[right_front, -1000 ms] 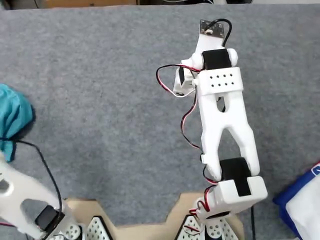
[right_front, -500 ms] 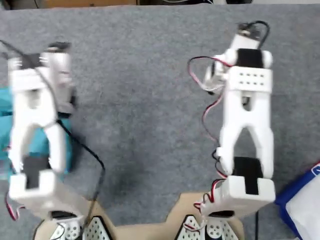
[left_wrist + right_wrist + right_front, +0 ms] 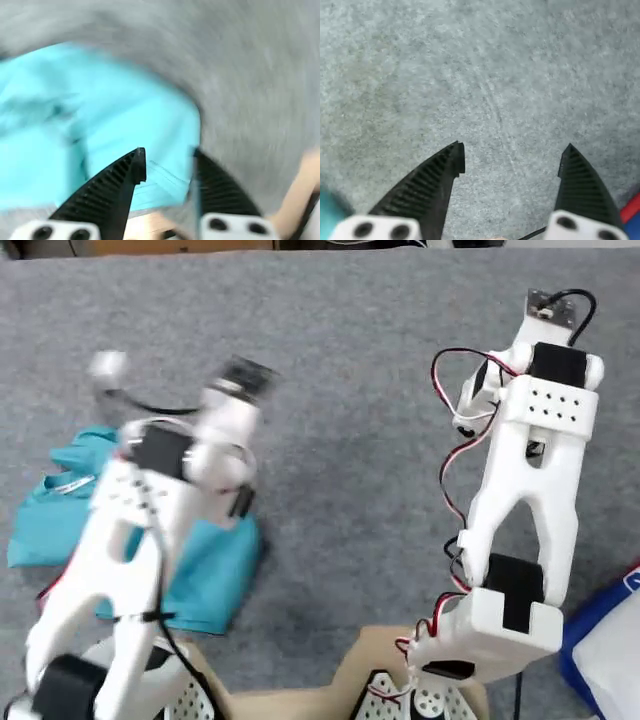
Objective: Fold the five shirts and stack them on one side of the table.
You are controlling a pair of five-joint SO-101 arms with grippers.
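Clearly, saw shirt (image 3: 215, 580) at lower left, directly under left gripper (image 3: 167, 155), fingers slightly apart; right gripper (image 3: 512, 150), fingers wide, well off at upper right.

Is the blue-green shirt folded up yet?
Not yet. The teal shirt lies rumpled with uneven edges on the grey table, partly under the left arm.

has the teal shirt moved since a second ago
Yes. The teal shirt has shifted right, away from the view's left edge and closer to the cardboard base.
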